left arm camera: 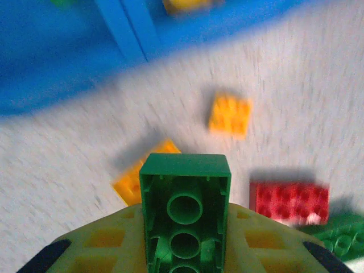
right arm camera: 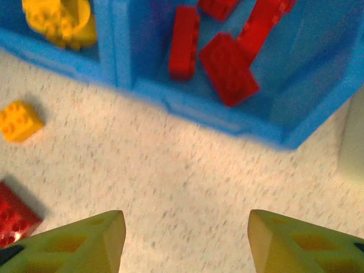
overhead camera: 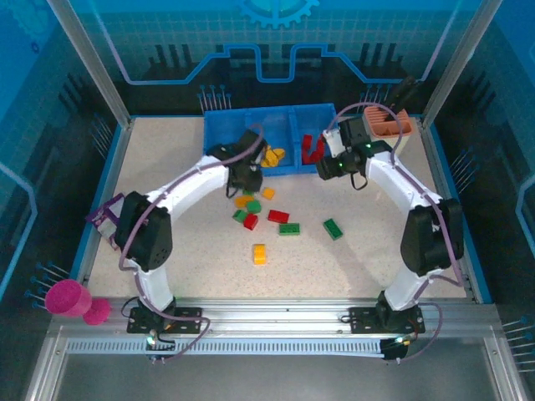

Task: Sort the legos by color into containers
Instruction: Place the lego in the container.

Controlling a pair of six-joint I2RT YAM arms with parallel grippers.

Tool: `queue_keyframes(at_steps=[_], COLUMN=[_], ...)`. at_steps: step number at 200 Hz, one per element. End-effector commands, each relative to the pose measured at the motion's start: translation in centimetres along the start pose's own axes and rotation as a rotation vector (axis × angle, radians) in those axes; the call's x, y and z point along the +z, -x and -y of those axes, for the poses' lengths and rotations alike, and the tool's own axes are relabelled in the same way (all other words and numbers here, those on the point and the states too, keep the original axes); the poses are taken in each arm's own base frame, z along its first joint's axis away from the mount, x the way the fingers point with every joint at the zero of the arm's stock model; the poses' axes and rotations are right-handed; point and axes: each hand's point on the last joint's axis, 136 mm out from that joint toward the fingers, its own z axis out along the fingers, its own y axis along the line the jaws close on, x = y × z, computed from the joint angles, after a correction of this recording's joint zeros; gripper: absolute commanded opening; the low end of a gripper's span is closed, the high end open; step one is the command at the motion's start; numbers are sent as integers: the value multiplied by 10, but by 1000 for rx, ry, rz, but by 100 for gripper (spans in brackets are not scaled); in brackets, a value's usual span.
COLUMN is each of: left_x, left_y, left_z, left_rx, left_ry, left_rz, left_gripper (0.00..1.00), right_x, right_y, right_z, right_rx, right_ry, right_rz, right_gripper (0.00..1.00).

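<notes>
Reaching in from the near edge, both arms arch toward the back of a speckled surface (overhead camera: 167,267). The left arm bends at its elbow and tips the left claw (overhead camera: 244,178) down just in front of the blue tray (overhead camera: 224,134). Its yellow fingers (left arm camera: 267,244) are pressed onto a green lego (left arm camera: 185,205), which stands on end between them with its hollow underside facing the wrist camera. The right arm curves the mirror way. The right claw (right arm camera: 186,236) hangs over bare surface just before the tray's right compartment, its fingers (right arm camera: 85,242) spread apart with nothing between them.

The tray sits at the back edge, with three compartments side by side. A raised blue rim frames the surface. Open surface lies between the loose legos and the near edge, and to either side of them.

Four red legos (right arm camera: 227,68) lie in the right compartment. Yellow legos (overhead camera: 272,155) fill the middle one, too clumped to count. Loose legos cluster at the centre between the arms: about three orange (overhead camera: 260,254), four green (overhead camera: 333,228) and two red (overhead camera: 278,216). An orange-topped holder (overhead camera: 387,124) stands near the tray's right end.
</notes>
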Motion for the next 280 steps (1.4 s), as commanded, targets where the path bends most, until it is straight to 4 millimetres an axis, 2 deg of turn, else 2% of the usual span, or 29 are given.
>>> queue_keyframes(at_steps=[1,24,43,59,71,100,134,159,203,227,264,280], left_x=[-13,-7,7,22,35,66,90,106,123,126,124,118], left_y=[39,73,90,101,106,110,117,121,126,128,133,136], left_z=[-25,-56,-74,-89,-96,-112,-129,-138,-135,-131,-130,-128], left_rx=[-23,-79,-136,-161,-172,-199,-239,-248,-241,-237,-230,-229], left_ry=[49,124,145,179,187,211,214,209,174,150,140,129], left_rz=[90,140,148,145,139,111,109,106,106,111,126,131], left_gripper=[23,23,23,23,23,23,24,27,35,42,53,54], right_x=[-5,-10,-13,-17,-17,-9,-1,0,5,12,24,27], right_y=[-17,-35,-51,-61,-68,-81,-101,-118,-135,-143,-150,-151], right_z=[-25,-67,-106,-135,-149,-199,-242,-257,-280,-287,-286,-286], right_rx=[37,-68,-132,-49,41,244,286,299,275,262,248,228], right_ry=[73,159,220,254,234,270,268,223,155,128,84,68], right_rz=[-2,-9,-29,-76,-106,-112,-188,-233,-280,-309,-337,-346], right_gripper=[60,60,61,60,60,60,61,62,62,62,62,62])
